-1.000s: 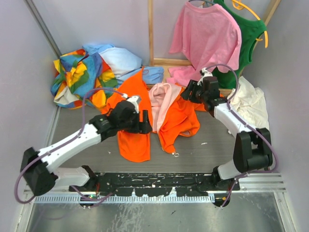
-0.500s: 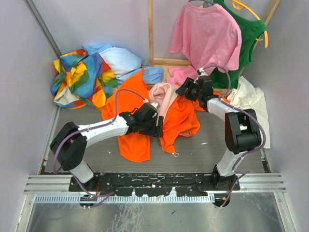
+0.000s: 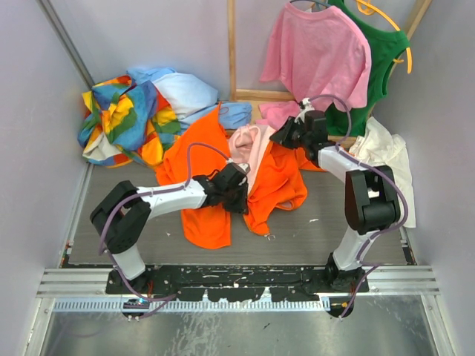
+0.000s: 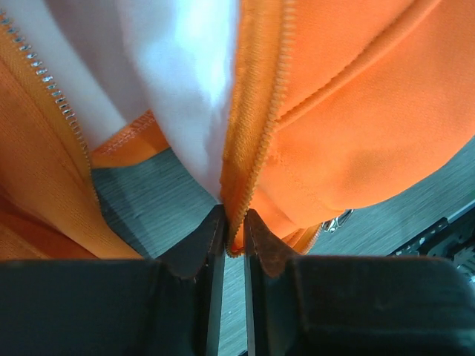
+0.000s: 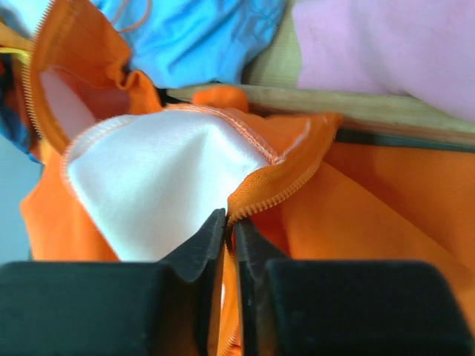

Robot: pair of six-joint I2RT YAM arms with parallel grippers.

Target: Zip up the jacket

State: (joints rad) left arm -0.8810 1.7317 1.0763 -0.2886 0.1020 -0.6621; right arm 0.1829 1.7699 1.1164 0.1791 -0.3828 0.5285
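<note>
The orange jacket [image 3: 280,184] lies open and crumpled mid-table, its pale lining [image 3: 247,144] showing. My left gripper [image 3: 237,191] is shut on the lower part of a front zipper edge [image 4: 256,126], near the hem. In the left wrist view the toothed tape runs down between the fingertips of the left gripper [image 4: 234,225]. The metal zipper pull [image 4: 338,219] lies just to the right on the table. My right gripper [image 3: 286,136] is shut on the upper zipper edge [image 5: 286,191] near the collar, and that orange tape is pinched in the right gripper [image 5: 230,224] beside the white lining [image 5: 159,189].
A multicoloured garment [image 3: 122,119] and a light blue cloth [image 3: 185,93] are piled at the back left. A pink T-shirt [image 3: 319,55] and a green top [image 3: 384,52] hang at the back right over a wooden frame [image 3: 231,52]. A white cloth [image 3: 386,159] lies right.
Both grippers have gone from open to shut on the jacket's zipper edges. The left arm reached right across the orange fabric to the front edge; the right gripper shifted slightly left.
</note>
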